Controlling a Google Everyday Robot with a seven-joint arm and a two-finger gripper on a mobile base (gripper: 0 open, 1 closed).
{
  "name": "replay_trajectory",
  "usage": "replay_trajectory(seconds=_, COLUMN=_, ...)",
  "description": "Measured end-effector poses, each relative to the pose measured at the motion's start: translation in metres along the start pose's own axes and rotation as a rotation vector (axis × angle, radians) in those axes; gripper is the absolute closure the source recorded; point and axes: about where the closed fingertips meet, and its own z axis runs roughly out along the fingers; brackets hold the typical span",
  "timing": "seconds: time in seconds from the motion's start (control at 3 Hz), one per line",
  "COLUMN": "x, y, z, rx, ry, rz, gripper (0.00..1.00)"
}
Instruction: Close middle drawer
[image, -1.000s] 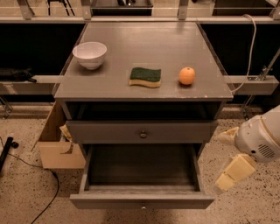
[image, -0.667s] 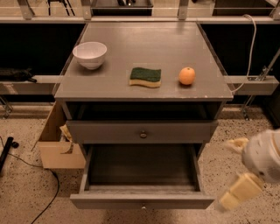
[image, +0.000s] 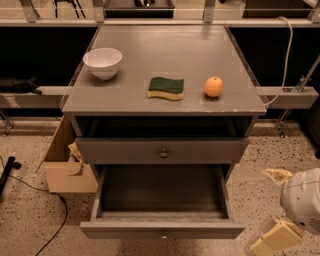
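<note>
A grey cabinet (image: 165, 55) stands on a speckled floor (image: 30, 220). Its top carries a white bowl (image: 102, 62), a green sponge (image: 166, 87) and an orange (image: 213, 86). The middle drawer (image: 125, 230) is pulled well out of the cabinet's front, below the upper drawer (image: 120, 150). Low to the cabinet's right, the gripper (image: 262, 210) hangs with its fingers spread apart, touching nothing.

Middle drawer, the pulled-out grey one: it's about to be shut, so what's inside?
The wide grey wooden middle drawer shows only its bare floor. Its rear is hidden in shadow under the upper grey drawer. The cream two-finger gripper hangs open at the picture's lower right, apart.
</note>
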Motion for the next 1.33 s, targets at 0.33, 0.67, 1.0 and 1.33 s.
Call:
replay_trajectory(seconds=0.33, x=-0.008, y=-0.008, z=0.008, rx=0.0, ry=-0.013, rz=0.007, gripper=0.0)
replay_trajectory(seconds=0.67, x=-0.014, y=-0.007, z=0.027, rx=-0.014, ry=-0.033, rz=0.036, gripper=0.0)
replay_trajectory(seconds=1.0, x=-0.005, y=0.002, z=0.05, rx=-0.053, ry=-0.043, rz=0.105, gripper=0.0)
replay_trajectory(seconds=1.33, x=0.009, y=0.013, z=0.074, rx=-0.107, ry=-0.031, rz=0.166, gripper=0.0)
